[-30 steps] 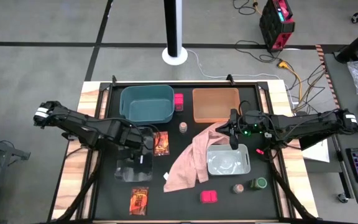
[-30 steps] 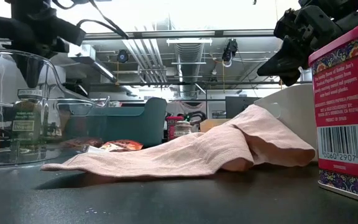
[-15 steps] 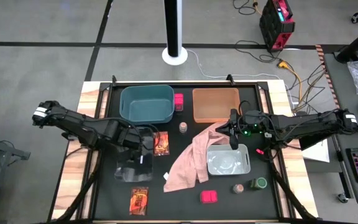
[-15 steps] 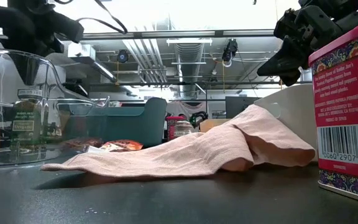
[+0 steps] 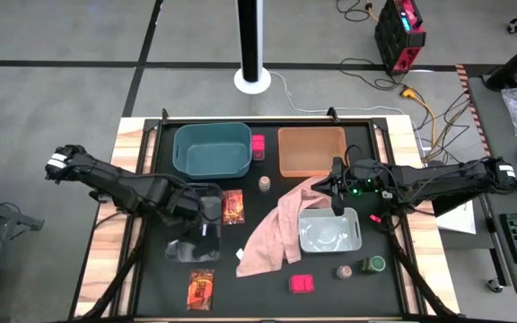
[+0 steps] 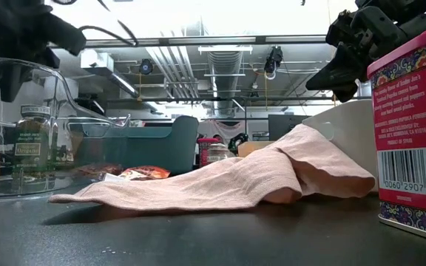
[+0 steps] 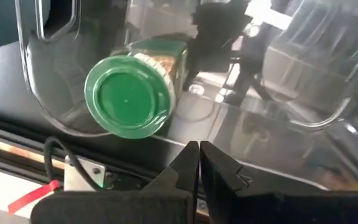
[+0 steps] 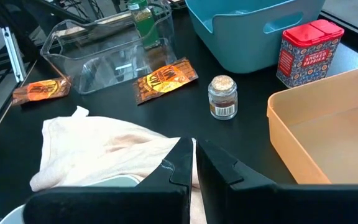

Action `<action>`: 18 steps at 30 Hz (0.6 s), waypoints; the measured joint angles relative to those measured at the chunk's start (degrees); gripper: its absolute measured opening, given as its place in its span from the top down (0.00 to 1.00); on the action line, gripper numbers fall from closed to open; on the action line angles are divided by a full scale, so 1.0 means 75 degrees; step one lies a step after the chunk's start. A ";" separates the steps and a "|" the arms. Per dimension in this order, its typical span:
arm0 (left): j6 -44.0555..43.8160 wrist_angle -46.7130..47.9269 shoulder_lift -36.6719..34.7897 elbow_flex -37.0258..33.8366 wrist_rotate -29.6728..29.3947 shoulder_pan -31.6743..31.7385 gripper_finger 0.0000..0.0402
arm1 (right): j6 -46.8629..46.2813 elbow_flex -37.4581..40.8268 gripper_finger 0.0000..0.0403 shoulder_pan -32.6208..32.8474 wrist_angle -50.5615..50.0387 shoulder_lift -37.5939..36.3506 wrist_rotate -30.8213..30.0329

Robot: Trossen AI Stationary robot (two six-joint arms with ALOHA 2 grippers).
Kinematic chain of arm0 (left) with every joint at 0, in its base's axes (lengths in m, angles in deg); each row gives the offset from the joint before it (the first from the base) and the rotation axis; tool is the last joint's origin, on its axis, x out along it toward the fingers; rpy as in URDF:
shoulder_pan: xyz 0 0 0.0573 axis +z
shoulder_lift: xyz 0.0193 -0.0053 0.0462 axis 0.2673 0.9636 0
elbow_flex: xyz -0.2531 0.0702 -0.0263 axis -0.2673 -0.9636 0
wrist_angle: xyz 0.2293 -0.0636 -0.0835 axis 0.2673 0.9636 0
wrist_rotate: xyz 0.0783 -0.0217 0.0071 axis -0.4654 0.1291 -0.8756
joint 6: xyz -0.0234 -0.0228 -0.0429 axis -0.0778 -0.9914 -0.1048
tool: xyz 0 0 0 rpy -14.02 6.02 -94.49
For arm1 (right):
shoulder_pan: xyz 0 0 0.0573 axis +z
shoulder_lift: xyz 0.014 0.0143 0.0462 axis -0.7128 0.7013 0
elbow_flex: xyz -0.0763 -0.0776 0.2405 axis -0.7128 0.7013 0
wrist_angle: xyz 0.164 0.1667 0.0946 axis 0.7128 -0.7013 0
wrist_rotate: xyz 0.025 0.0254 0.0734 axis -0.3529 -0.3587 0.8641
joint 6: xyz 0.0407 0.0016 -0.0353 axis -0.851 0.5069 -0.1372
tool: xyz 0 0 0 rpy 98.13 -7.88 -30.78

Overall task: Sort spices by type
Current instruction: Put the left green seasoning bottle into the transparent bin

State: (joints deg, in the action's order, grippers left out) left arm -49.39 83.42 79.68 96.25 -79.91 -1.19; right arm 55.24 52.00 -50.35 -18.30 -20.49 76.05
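A dark jar with a green lid (image 7: 127,96) stands on its base in the clear bin (image 5: 196,240), and also shows in the low view (image 6: 32,144). My left gripper (image 7: 199,146) is shut and empty, above the bin's left side (image 5: 197,213). My right gripper (image 8: 193,144) is shut and empty, above the pink cloth (image 5: 272,231) at the grey bin's far edge (image 5: 335,199). On the table lie two packets (image 5: 232,206) (image 5: 201,289), two pink boxes (image 5: 258,145) (image 5: 302,283), two brownish jars (image 5: 265,184) (image 5: 343,271) and another green-lidded jar (image 5: 375,265).
A teal bin (image 5: 212,148) and an orange bin (image 5: 312,151) stand at the table's far side. The grey bin (image 5: 330,231) stands right of centre, with the pink cloth draped over its left rim. One pink box stands close to the low camera (image 6: 413,133).
My left gripper has shifted slightly toward the table's left edge, still above the clear bin. The green-lidded jar has stayed standing in the bin.
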 joint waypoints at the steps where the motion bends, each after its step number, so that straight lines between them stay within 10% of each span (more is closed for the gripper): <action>1: 0.0005 -0.0009 0.0000 -0.0056 -0.0074 -0.0002 1.00 | 0.0006 0.0000 0.97 0.0000 0.0000 -0.0003 0.0000; 18: 0.0018 0.0309 0.0006 -0.0165 -0.1521 0.0047 1.00 | 0.0037 0.0000 0.97 0.0000 0.0000 -0.0001 0.0000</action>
State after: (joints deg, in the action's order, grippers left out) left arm -49.25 85.74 79.72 95.01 -91.32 -0.83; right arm 55.52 52.00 -50.35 -18.30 -20.49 76.05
